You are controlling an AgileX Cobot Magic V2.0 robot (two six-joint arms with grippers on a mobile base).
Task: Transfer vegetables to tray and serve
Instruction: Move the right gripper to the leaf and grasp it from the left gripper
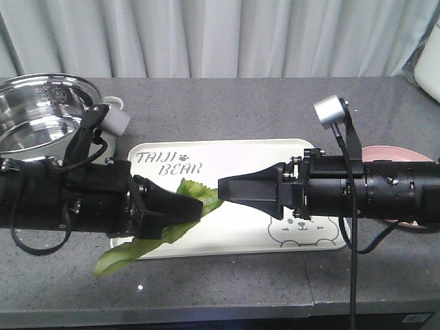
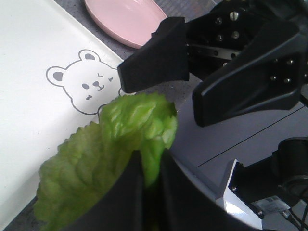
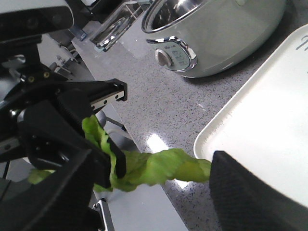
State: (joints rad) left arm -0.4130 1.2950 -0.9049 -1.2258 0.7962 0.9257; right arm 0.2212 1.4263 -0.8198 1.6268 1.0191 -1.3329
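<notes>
**Left claw** [image 1: 181, 212]: closed on the lettuce leaf [image 2: 108, 156]. The two black fingers [image 2: 122, 199] pinch the leaf across its width, and the left wrist view shows green on both sides of the grip.

**Lettuce leaf:** held in the left claw, not lying flat on the tray [image 1: 247, 155].
- In the front view, the upper ruffled end points toward the right claw [image 1: 225, 190] and sits over the near-left part of the tray.
- The lower end hangs down and to the left, past the tray's front edge, in front of the grey desk [image 1: 240, 110].

**Right claw:** open and holding nothing.
- The left wrist view shows its two fingers well apart.
- It faces the left claw tip to tip.
- In the right wrist view, the leaf's free end reaches just beside one right finger [image 3: 255, 192]. Contact cannot be determined.

**Tray:** lies flat on the desk between the two arms. The lettering "TAIJI BEAR" [image 1: 168, 163] is at its far left. The bear drawing [image 1: 306, 230] is at its near right, partly hidden by the right arm.

**Surroundings:**
- A pink plate [image 2: 125, 17] stands on the desk just beyond the tray's right end.
- A steel-lined cooker pot [image 3: 216, 33] stands open at the far left of the desk, near the tray's left corner.
</notes>
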